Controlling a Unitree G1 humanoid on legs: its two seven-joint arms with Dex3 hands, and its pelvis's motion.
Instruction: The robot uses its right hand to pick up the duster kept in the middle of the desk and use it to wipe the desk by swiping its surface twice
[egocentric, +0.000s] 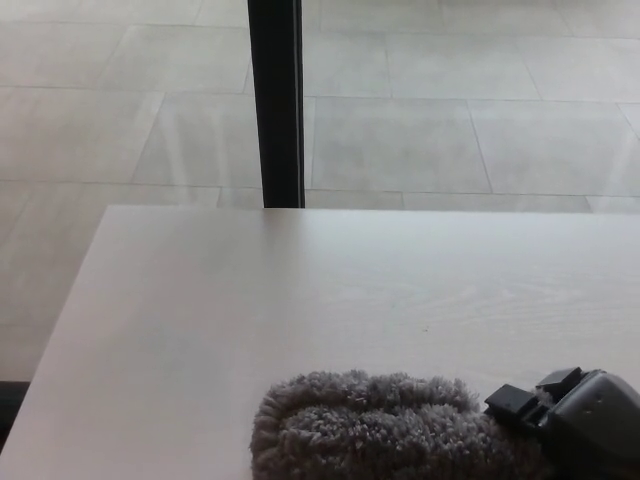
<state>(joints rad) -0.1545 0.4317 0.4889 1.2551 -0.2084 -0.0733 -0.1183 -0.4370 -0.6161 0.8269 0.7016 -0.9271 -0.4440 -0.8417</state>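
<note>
A grey fluffy duster (370, 425) lies on the pale wooden desk (300, 290) at the near edge, its lower part cut off by the picture's bottom. My right hand (580, 425) sits at the duster's right end in the bottom right corner, dark and blocky, closed on that end. Only the upper part of the hand shows; the handle is hidden behind the fluff and the frame's edge. My left hand does not show.
The desk's far edge (350, 208) runs across the middle of the picture and its left edge (60, 330) slants down. Beyond it stands a black vertical post (275, 100) in front of a grey tiled floor (450, 120).
</note>
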